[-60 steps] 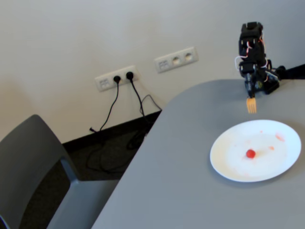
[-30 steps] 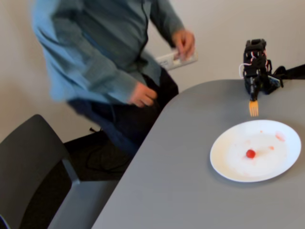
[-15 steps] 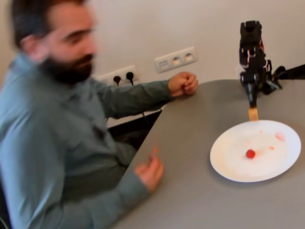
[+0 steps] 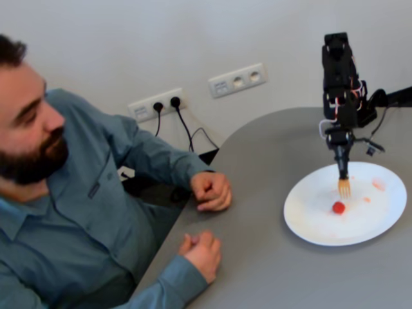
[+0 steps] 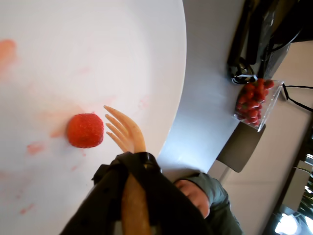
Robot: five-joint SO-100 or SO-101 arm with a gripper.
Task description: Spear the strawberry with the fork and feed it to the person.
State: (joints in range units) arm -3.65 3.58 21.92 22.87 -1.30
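The strawberry (image 4: 338,207) lies on the white plate (image 4: 309,222) at the right of the grey table. The orange-yellow fork (image 4: 344,187) points down, its tines just above the plate and a little behind the fruit. In the wrist view the tines (image 5: 122,129) sit right beside the strawberry (image 5: 85,130), apart from it by a narrow gap, over the plate (image 5: 98,44). My gripper (image 4: 341,166) is shut on the fork's handle, as the wrist view (image 5: 131,169) also shows. The person (image 4: 45,148) sits at the left, facing the table.
The person's two fists (image 4: 209,191) (image 4: 203,252) rest at the table's left edge. Pink juice smears (image 4: 378,185) mark the plate. A clear box of strawberries (image 5: 254,100) stands beyond the plate. Wall sockets (image 4: 238,79) with black cables are behind.
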